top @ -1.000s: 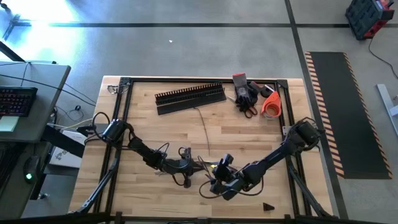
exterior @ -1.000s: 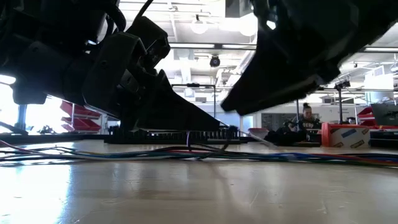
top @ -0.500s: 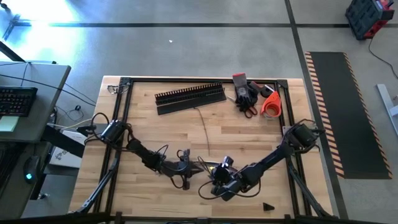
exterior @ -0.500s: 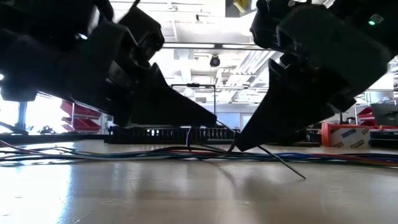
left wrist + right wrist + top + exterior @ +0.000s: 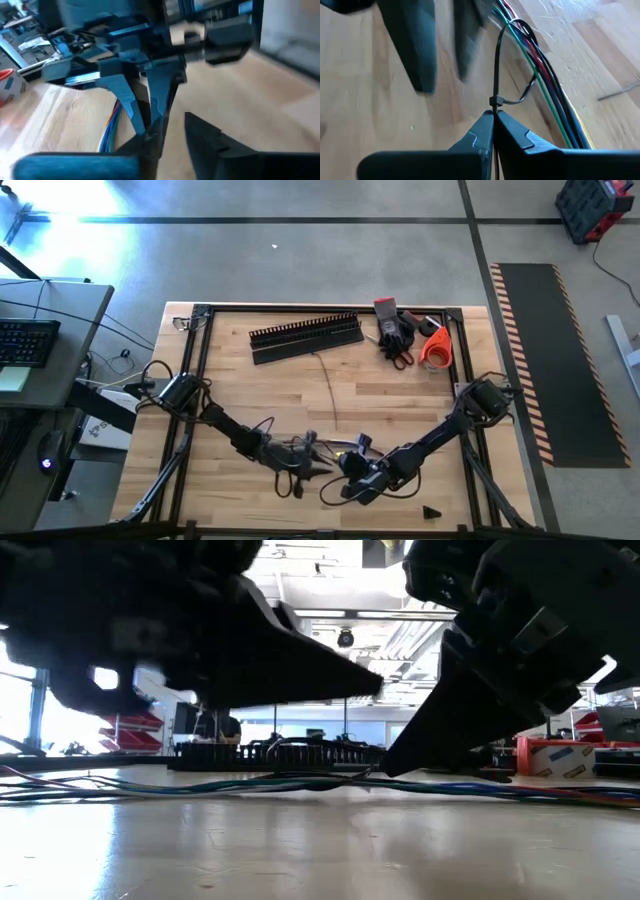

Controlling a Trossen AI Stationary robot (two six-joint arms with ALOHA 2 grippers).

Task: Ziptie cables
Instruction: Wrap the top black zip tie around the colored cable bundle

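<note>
The cables [image 5: 547, 95] are seen as a loose bundle of very thin wires — red, green, black, blue and yellow strands are made out in the right wrist view, running side by side across the wood. A black zip tie [image 5: 496, 65] is looped around the bundle, its small head standing just above the tips of the right gripper [image 5: 493, 120], and its tail is pinched between those pressed-together fingers. In the low view the bundle [image 5: 150, 785] is laid flat along the table, stretching across nearly the whole width beneath both arms.

The bundle lies at the near middle of the table, where the two grippers meet. The left gripper [image 5: 312, 463] is held just beside the right gripper [image 5: 350, 470]. In the left wrist view the left fingers [image 5: 200, 135] are parted with nothing between them, and the right arm's closed fingers are seen just beyond, beside the coloured wires [image 5: 111, 125].

The surface is a pale wooden table [image 5: 400, 400] with a black frame. At its far edge a black slotted duct [image 5: 305, 333] is laid, with a flat black strip [image 5: 300, 350] just beside it; red-handled tools [image 5: 397, 335] and an orange roll [image 5: 436, 348] are grouped to the right of them. Beyond the table a bright workshop is shown, with red shelving [image 5: 125, 728] and a person [image 5: 230, 727] far back.
</note>
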